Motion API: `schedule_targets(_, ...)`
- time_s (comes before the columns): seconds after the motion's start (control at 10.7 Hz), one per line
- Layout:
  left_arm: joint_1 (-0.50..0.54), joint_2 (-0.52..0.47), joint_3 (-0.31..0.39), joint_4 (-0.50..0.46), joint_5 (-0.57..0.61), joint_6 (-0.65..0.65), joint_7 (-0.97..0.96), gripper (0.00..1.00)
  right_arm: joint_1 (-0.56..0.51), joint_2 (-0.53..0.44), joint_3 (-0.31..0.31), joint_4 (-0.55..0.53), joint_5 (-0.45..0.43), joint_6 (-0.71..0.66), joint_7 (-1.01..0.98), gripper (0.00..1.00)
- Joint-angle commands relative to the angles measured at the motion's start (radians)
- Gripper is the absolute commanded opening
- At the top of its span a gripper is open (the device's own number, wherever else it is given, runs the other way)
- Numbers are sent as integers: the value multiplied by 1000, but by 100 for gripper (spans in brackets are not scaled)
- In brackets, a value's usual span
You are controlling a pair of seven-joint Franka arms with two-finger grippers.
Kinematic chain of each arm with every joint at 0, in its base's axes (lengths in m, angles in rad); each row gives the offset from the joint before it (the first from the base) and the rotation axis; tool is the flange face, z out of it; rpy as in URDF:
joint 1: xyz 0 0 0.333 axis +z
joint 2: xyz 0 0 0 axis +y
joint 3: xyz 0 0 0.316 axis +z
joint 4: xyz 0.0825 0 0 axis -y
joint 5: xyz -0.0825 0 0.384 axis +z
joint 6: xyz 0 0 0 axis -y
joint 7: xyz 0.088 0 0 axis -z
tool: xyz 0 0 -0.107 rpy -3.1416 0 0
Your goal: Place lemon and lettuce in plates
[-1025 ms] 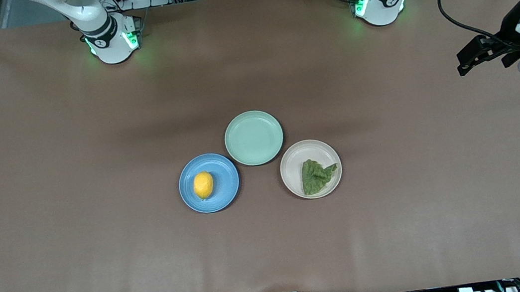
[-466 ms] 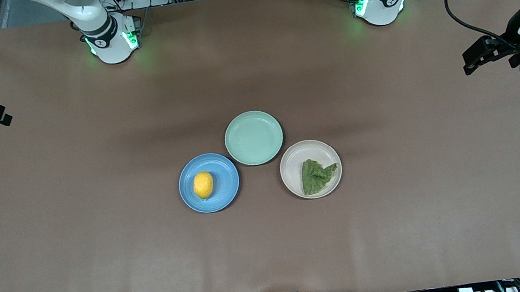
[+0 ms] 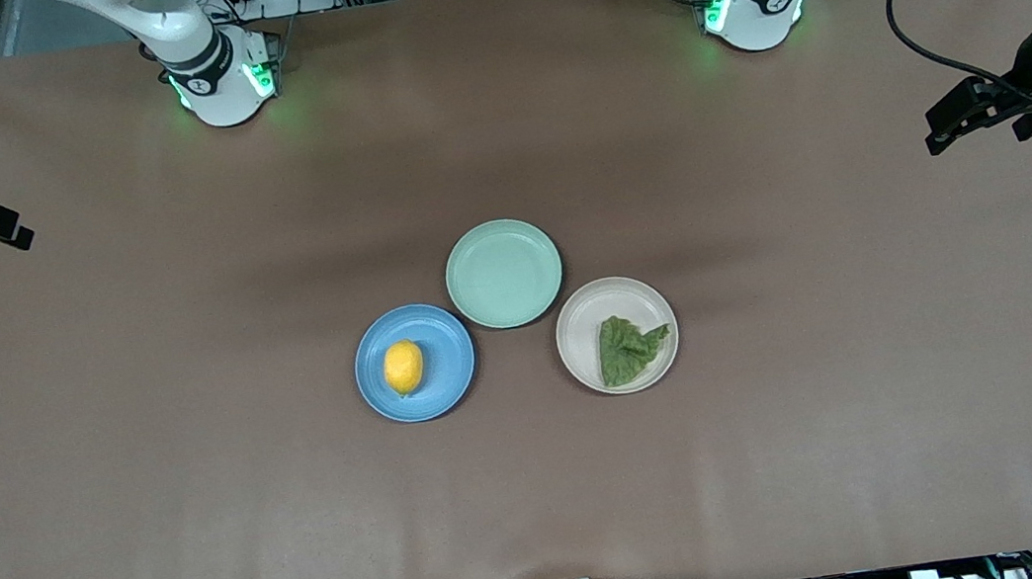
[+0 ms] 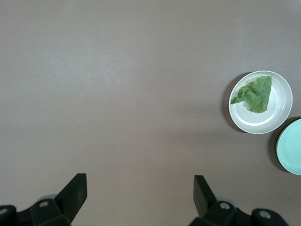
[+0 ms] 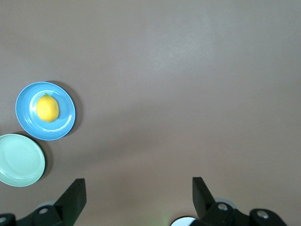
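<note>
Both grippers moved only slightly since a second ago, left gripper (image 3: 952, 119) and right gripper (image 3: 5, 230) wide open, well apart from mint plate (image 3: 504, 273), lemon (image 3: 404, 367) on blue plate (image 3: 452, 368), lettuce (image 3: 627, 349) on beige plate (image 3: 580, 321), both plates just beside mint plate.

The lemon (image 3: 404, 367) is bright yellow on a plain blue plate (image 3: 449, 383). The lettuce (image 3: 627, 349) is dark green and wrinkled on a pale beige-pink plate (image 3: 580, 321). A third plate (image 3: 504, 273) is mint green. The surface (image 3: 194, 421) is a uniform dull brown. Both arms' fingers (image 4: 75, 193) are black, and their bases glow green.
</note>
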Motion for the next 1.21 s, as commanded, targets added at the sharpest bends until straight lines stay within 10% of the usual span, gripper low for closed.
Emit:
schedule_targets(0.0, 12, -19, -3, -10, -12, 12, 24, 100, -7, 15, 8, 15, 4, -13, -11, 100)
schedule_targets(1.12, 11, -25, -3, -12, -9, 12, 24, 100, -12, 24, 6, 20, 3, -12, -117, 100)
